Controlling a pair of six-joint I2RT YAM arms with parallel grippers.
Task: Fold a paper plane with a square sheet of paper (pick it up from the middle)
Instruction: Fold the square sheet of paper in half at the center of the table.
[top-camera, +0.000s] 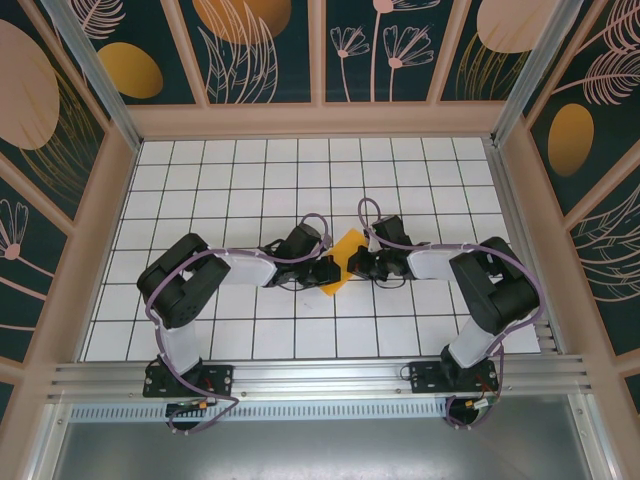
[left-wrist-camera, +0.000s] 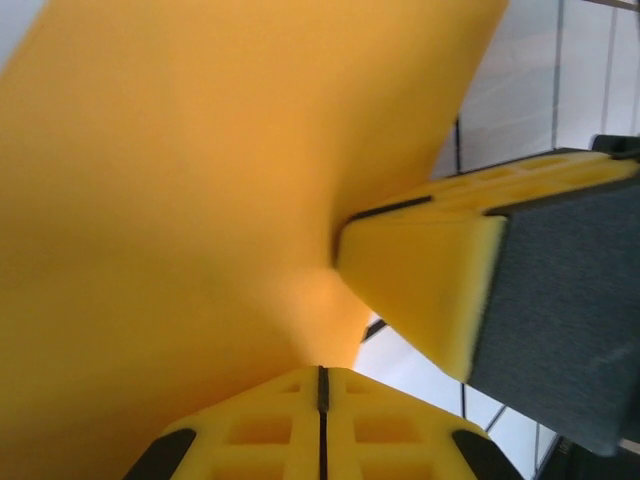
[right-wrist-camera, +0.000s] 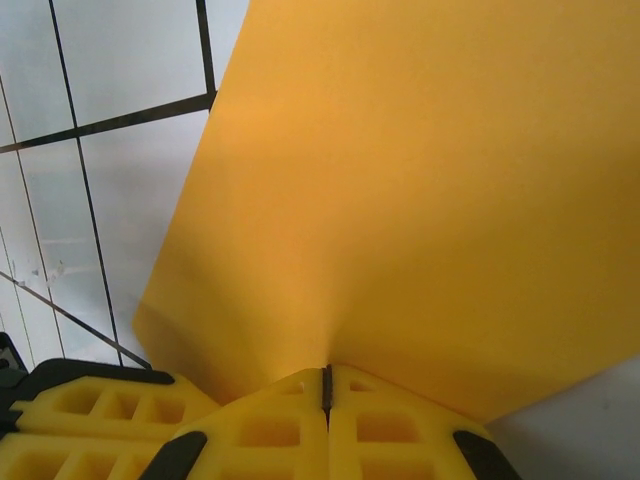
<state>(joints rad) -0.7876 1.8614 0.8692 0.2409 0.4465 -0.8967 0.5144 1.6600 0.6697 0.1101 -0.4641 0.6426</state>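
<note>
The square sheet of paper (top-camera: 343, 262) is orange-yellow and is held up off the white grid table, between my two grippers at the table's middle. My left gripper (top-camera: 328, 270) is shut on its left side. In the left wrist view the jaws (left-wrist-camera: 322, 372) pinch the paper (left-wrist-camera: 180, 180), with the right gripper's yellow fingers (left-wrist-camera: 430, 270) close by. My right gripper (top-camera: 357, 263) is shut on the opposite side. In the right wrist view the paper (right-wrist-camera: 420, 190) fans out from the closed jaws (right-wrist-camera: 326, 372). A paper plane is out of view.
The white gridded table (top-camera: 250, 180) is boxed in by wooden walls with dark floral panels (top-camera: 260, 50). An aluminium rail (top-camera: 320, 378) runs along the near edge by both arm bases. Open tiles lie behind and to both sides of the grippers.
</note>
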